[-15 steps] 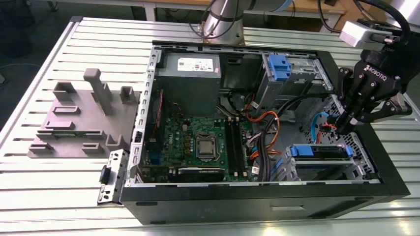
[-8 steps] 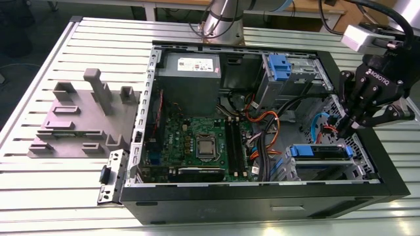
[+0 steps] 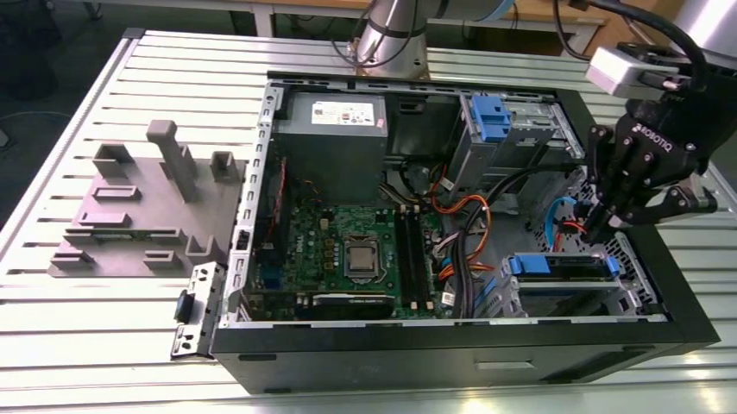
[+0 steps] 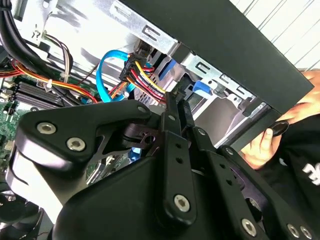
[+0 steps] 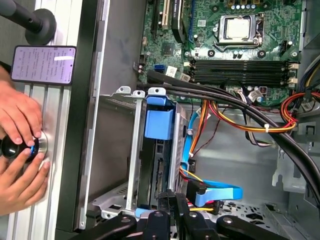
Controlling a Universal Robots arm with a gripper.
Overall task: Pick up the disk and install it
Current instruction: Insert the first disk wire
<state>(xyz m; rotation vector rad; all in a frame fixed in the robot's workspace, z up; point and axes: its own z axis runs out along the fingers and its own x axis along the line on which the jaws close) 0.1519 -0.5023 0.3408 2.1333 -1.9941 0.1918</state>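
Observation:
The disk [image 3: 561, 266] sits on edge in the metal drive cage [image 3: 627, 297] at the case's front corner, on the exterior view's right; its blue frame [image 5: 159, 120] and dark side [image 5: 161, 170] show in the first wrist view. My black gripper [image 3: 599, 231] hangs just above the cage's rear end, near the drive's cable side. Its fingers [image 4: 174, 115] are nearly shut, most likely with something thin between them. In the first wrist view the gripper [image 5: 173, 196] is right over the end of the disk, beside a blue data cable [image 5: 215, 192].
Orange, yellow and black cable bundles [image 5: 250, 125] run past the cage. The motherboard [image 3: 345, 250] and grey power supply [image 3: 334, 129] fill the case; a blue latch [image 3: 489, 116] marks the upper bay. A person's hands [image 5: 20, 145] and a phone [image 5: 44, 64] lie beside the case. A grey fixture [image 3: 138, 207] stands on the table.

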